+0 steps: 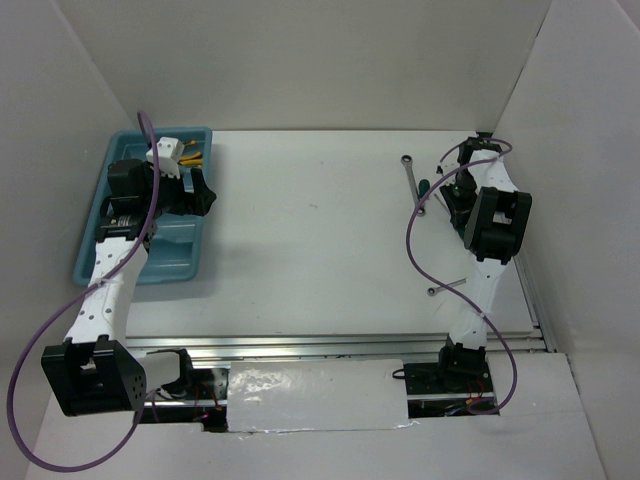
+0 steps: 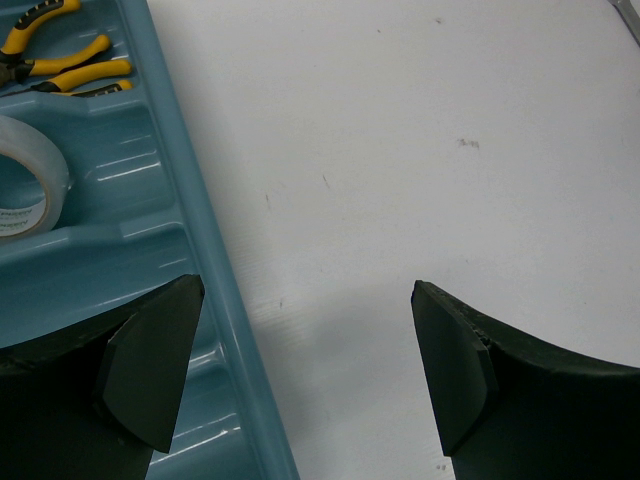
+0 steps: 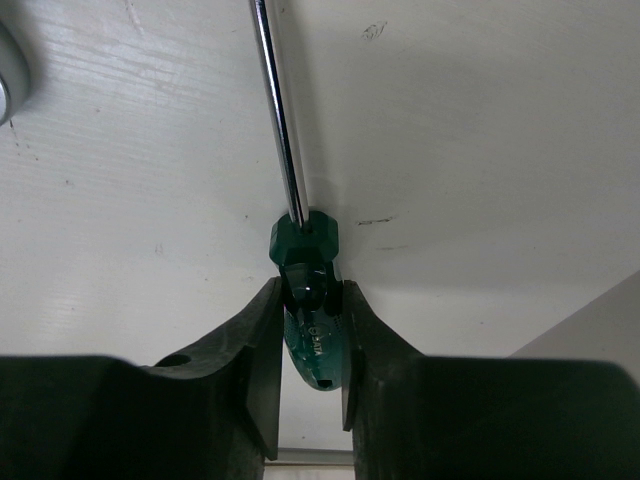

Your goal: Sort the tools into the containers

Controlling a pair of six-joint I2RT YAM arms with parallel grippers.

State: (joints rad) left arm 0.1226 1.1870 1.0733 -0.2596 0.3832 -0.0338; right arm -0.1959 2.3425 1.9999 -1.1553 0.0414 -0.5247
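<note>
The green-handled screwdriver (image 3: 305,240) lies flat on the white counter (image 1: 320,230) at its far right side. Its long axis runs straight away from the right gripper (image 3: 312,300): handle butt toward the wrist, bright shaft pointing onward. The right gripper's two fingers sit against opposite flanks of the handle just behind the collar, pinching it across its width, and the tool does not look lifted yet. Two slim wrenches (image 1: 411,182) (image 1: 447,288) lie close by on the same side. The blue tray (image 2: 190,230) is well apart, across the counter at the far left, already holding the yellow-handled pliers (image 2: 70,60) and the tape ring (image 2: 40,170). The left gripper (image 2: 310,330) hangs spread wide and empty over the tray's right rim. The right arm is clearly the nearer one, so the carry looks to be a long leftward sweep with the shaft kept level.
</note>
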